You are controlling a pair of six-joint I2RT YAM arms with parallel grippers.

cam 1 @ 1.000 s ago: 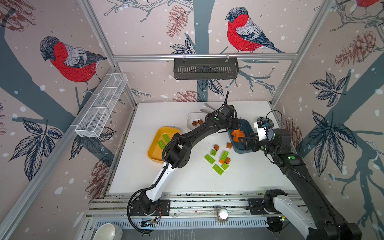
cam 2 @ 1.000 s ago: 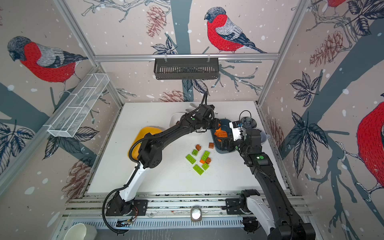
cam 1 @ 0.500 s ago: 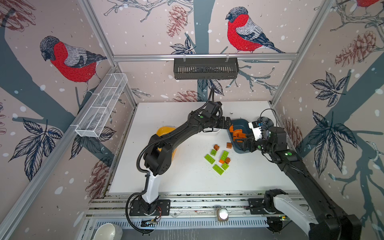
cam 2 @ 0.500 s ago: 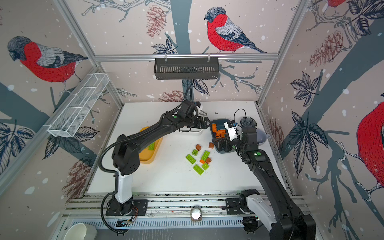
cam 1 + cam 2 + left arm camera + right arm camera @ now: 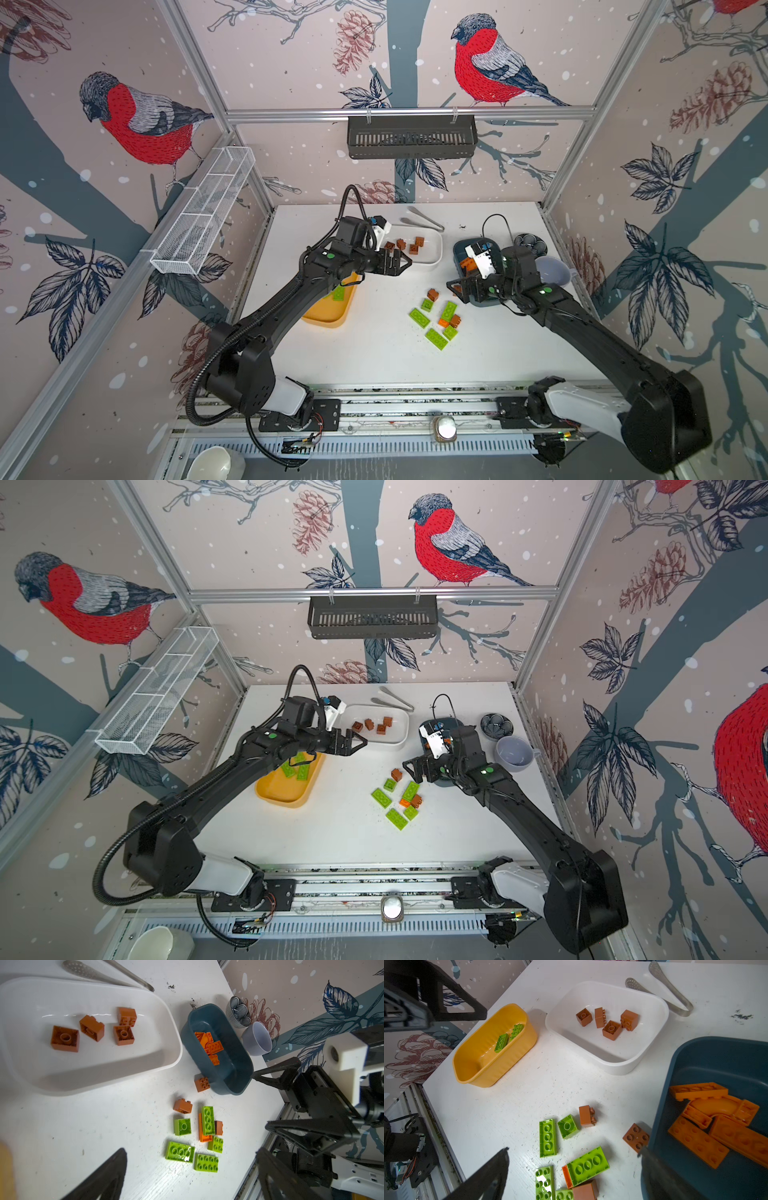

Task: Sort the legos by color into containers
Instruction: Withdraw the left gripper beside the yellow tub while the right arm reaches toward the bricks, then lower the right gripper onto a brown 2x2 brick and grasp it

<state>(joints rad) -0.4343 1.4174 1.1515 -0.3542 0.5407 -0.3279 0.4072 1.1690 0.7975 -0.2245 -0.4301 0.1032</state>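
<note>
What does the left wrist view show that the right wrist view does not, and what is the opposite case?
Only the left wrist view shows the small grey plastic mug and the small dark patterned dish. Only the right wrist view shows inside the mustard yellow plastic tub, which holds lime green bricks. Both show the white plastic tub with four brown cube bricks, the dark teal plastic tub with orange bricks, the metal tongs and loose bricks on the white table.

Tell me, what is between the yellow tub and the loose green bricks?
Nothing but bare white table between the yellow tub and the loose green bricks; the right wrist view shows it.
</note>
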